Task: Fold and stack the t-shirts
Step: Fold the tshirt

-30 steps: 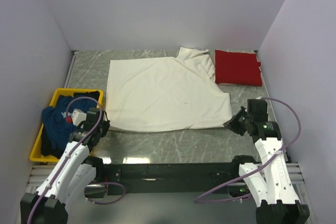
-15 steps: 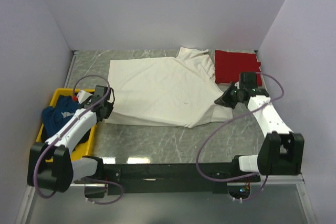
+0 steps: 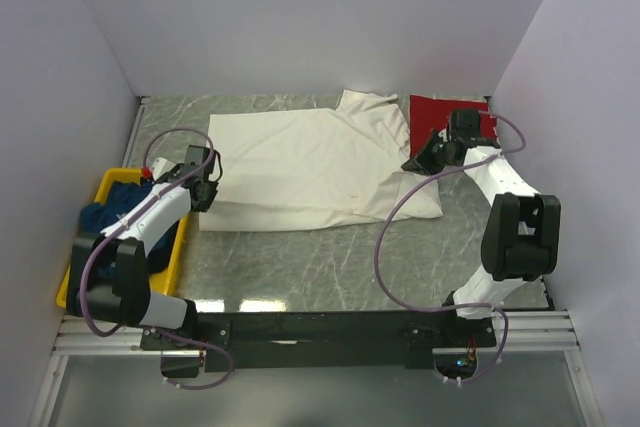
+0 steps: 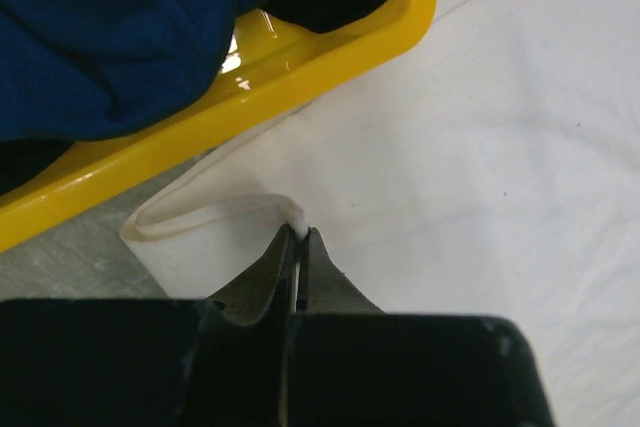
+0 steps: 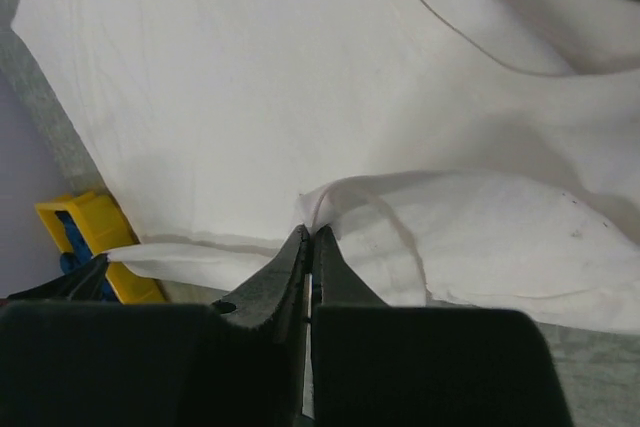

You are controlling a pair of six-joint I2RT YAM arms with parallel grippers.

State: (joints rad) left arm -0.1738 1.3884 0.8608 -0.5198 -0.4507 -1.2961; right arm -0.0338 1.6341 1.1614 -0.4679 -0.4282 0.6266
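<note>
Two corners of the cream-white t-shirt [image 3: 300, 162], spread across the middle of the frame, are pinched. The left gripper [image 4: 299, 235] is clamped narrow on its lower-left hem and the right gripper [image 5: 311, 232] on its lower-right. Each bite takes only a thin lip of cloth, so a tug could slip one free and skew your crease. The right arm sits over the folded red t-shirt [image 3: 430, 115] at upper right and could drag it. At left, the hem could catch the yellow tray [image 4: 300, 72] holding the blue t-shirt [image 4: 110, 37].
</note>
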